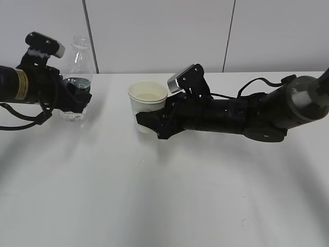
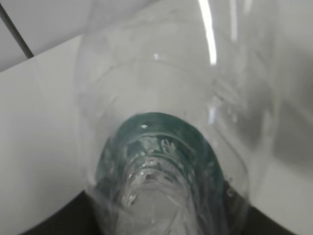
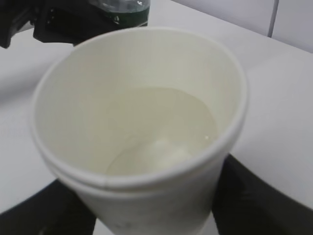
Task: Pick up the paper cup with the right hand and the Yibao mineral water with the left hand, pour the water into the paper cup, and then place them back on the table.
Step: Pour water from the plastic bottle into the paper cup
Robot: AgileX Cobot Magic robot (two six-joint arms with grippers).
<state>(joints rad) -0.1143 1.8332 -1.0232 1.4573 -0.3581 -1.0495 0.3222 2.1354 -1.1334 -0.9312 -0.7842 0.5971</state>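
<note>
Judging by the water already lying in the paper cup (image 3: 142,127), the pour looks done and what remains is the setting down and letting go. The right hand (image 1: 154,122) is clenched around the cup's lower wall, its black fingers on either side, and the cup stands upright at the middle of the table (image 1: 164,195), either touching the surface or just above it; the exterior view does not settle which. The Yibao mineral water (image 1: 78,77) is upright too, well apart from the cup at the left, its neck up and its green label hidden mostly behind the left hand (image 1: 77,98), which grasps it around the middle. From the left wrist view only the clear ribbed body and a band of green show, pressed close to the lens. The bottle's base appears to be above the table. Both grips are yet to be released.
</note>
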